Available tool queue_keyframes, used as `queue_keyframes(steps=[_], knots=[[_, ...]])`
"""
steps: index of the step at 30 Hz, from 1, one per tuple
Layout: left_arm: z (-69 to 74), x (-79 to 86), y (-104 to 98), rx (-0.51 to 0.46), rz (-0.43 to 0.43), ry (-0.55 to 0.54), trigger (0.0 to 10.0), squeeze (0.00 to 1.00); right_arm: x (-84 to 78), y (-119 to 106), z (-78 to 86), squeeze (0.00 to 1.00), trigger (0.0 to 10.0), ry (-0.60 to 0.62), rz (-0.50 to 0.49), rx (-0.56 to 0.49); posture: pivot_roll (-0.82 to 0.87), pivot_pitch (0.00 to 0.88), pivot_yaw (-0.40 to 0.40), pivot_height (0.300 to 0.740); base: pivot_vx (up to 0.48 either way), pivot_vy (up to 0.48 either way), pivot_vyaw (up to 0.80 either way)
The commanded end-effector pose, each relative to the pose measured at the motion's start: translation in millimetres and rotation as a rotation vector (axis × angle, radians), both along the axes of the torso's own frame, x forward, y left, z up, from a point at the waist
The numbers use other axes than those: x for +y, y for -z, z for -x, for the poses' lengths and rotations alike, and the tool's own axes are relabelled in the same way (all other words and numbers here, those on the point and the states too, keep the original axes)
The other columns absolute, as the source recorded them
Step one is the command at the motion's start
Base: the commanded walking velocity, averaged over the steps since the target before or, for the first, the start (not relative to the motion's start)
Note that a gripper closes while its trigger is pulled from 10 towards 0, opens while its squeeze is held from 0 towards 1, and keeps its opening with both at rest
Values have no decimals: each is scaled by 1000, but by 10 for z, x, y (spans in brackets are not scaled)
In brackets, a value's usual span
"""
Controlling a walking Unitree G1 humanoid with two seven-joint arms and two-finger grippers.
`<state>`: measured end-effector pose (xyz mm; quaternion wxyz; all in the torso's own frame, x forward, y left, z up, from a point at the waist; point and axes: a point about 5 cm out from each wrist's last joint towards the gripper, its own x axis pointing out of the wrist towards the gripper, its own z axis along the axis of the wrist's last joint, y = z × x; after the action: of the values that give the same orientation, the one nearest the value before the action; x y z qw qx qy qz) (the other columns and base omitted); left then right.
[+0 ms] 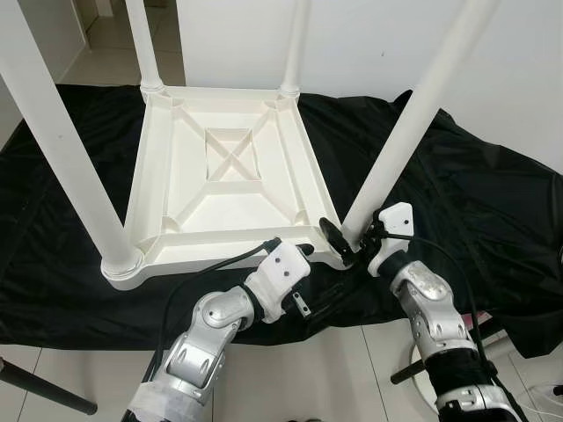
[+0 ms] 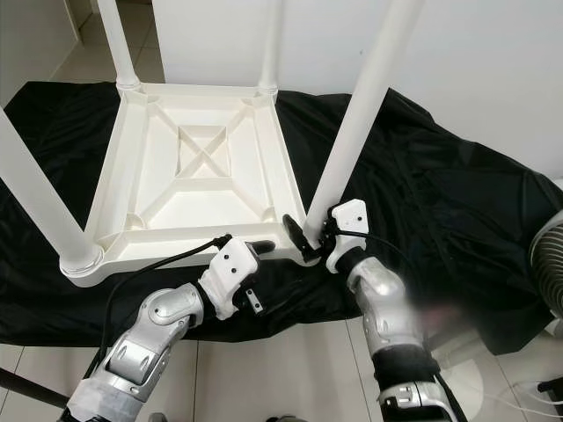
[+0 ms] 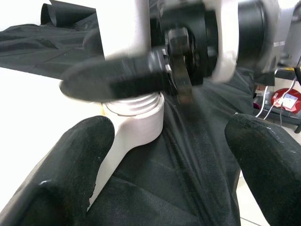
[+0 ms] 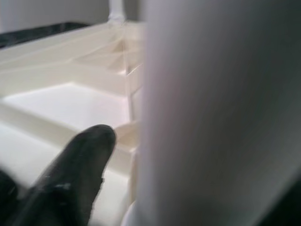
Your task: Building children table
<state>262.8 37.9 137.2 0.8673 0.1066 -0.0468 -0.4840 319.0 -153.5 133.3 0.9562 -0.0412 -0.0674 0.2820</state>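
Right gripper: I have it open round near-right leg, low at its socket
Left gripper: spread wide, empty, just beside that corner
Risk: I judge leg may cross-thread if it leans
Tabletop: upside down on black cloth, legs pointing up

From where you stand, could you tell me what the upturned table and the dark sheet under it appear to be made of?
Tabletop: apparently moulded plastic, cream white with a smooth satin finish; the underside shows cast ribs and a crossed brace.
Legs: likely the same white plastic, smooth round tubes; threads show at one base in the left wrist view.
Sheet: black woven cloth, matt, lying in soft folds and creases.
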Motion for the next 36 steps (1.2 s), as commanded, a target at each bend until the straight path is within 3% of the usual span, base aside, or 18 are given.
queue_keyframes(steps=[1,2,8,9,10,12,13,18,19,24,28,31,33,34,35,36], knots=[[-20,11,18,3,8,-71,10000,0,-30,21,-4,0,3373,-24,35,8,-27,75,-75,740,0,0,0],[-17,17,19,3,8,-73,10000,0,-34,28,-10,0,2863,-37,48,11,-23,76,-77,740,0,0,0],[-14,26,21,4,7,-76,10000,0,-58,54,-17,0,3490,-51,60,20,-19,77,-78,740,0,0,0],[-9,31,26,4,5,-76,10000,0,-73,79,-14,0,7451,-57,65,27,-20,78,-76,740,0,0,0],[-8,31,27,3,3,-75,10000,0,-82,92,-16,0,4078,-61,67,29,-20,78,-76,740,0,0,0],[-7,30,28,2,2,-74,10000,0,-88,100,-18,0,4078,-64,67,30,-20,78,-76,740,0,0,0],[-6,29,30,1,0,-73,10000,0,-93,110,-9,0,0,-60,58,34,-22,78,-75,740,0,0,0],[0,23,42,-1,-7,-70,10000,0,-96,126,19,0,0,-45,21,42,-28,80,-76,740,0,0,0],[4,16,47,-2,-9,-68,10000,0,-88,124,28,0,10000,-14,-5,45,-31,81,-76,740,0,0,0],[4,10,52,-1,-10,-67,10000,0,-52,133,37,0,10000,56,-24,61,-32,81,-77,740,0,0,0],[0,9,51,-3,-10,-69,10000,0,33,169,38,0,10000,233,-33,88,-33,81,-78,740,0,0,0],[0,9,51,-3,-10,-69,10000,0,33,169,38,0,10000,233,-33,88,-33,81,-78,740,0,0,0],[1,10,51,-5,-10,-69,10000,0,74,174,50,0,10000,349,-73,108,-31,78,-79,740,0,0,0],[1,10,51,-5,-10,-69,10000,0,74,174,50,0,10000,349,-73,108,-31,78,-79,740,0,0,0],[1,11,51,-6,-11,-69,10000,0,111,176,68,0,10000,438,-104,118,-29,77,-81,740,0,0,0],[1,11,51,-6,-11,-69,10000,0,111,176,68,0,10000,438,-104,118,-29,77,-81,740,0,0,0]])
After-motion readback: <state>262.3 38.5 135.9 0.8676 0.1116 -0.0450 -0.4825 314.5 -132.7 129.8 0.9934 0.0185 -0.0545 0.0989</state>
